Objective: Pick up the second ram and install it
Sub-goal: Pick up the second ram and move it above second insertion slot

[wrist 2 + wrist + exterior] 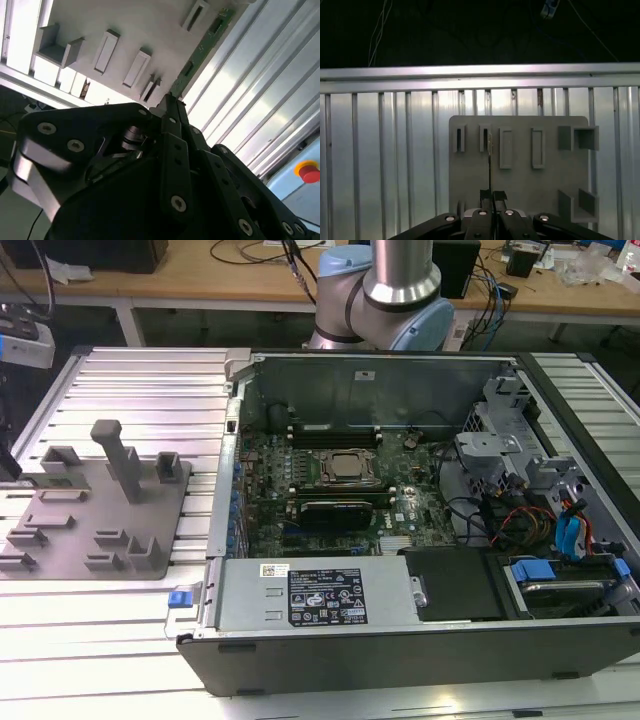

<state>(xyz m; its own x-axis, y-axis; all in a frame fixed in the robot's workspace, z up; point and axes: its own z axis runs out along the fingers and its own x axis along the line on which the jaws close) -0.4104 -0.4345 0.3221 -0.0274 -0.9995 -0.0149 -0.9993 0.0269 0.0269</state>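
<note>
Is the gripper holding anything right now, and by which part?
Yes: the gripper is shut on the second ram, pinching one end, the rest sticking out toward the grey fixture plate.

In the exterior view the arm [400,280] stands at the top middle of the picture, a silver tube above pale blue joint housings, with its upper part running out of the picture. In both wrist views the black tool [170,104] [490,194] points away from the cameras. Its two bolted linkage fingers [175,145] are drawn together until the tips meet. The tips pinch one end of the second ram [202,47], which sticks straight out beyond them and is seen edge-on in the first wrist view.
</note>
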